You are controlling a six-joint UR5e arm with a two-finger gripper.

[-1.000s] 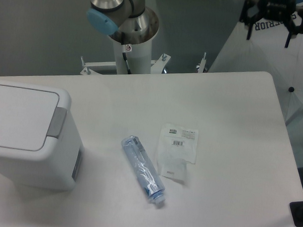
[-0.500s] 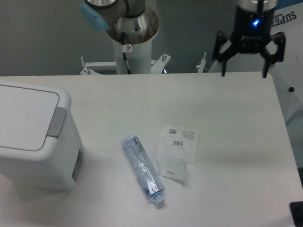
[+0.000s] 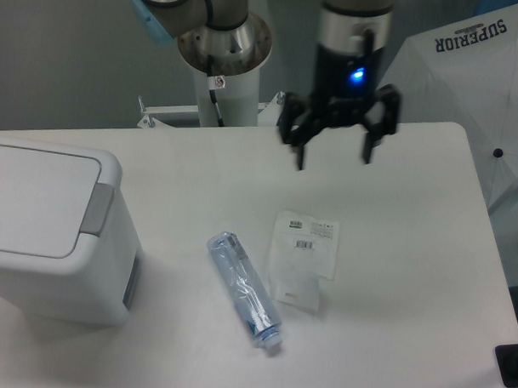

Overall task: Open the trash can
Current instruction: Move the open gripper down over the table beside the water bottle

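At the left edge of the table (image 3: 393,250) stands the trash can (image 3: 57,238), a white boxy bin whose left side runs out of frame, so its full width cannot be judged. Its flat lid (image 3: 33,201) lies closed, and the grey push tab (image 3: 98,210) sits on the lid's right-hand end, facing the table's middle. Above the far edge, near its midpoint, hangs the gripper (image 3: 332,160), fingers spread wide and holding nothing, tips clear of the surface; a blue light shows on its body. The arm above it is cut off by the top of the frame, as is the upper part of the robot base column (image 3: 225,69) behind the far edge. Near the table's middle a clear plastic bottle (image 3: 245,290) lies on its side, angled toward the near edge, just beside a clear packet (image 3: 303,258) bearing a barcode label; whether the two touch cannot be told. Bare tabletop separates the gripper from the bin, and the right half of the surface carries nothing else. A dark object (image 3: 510,366) at the near right corner is cut off and unidentifiable.
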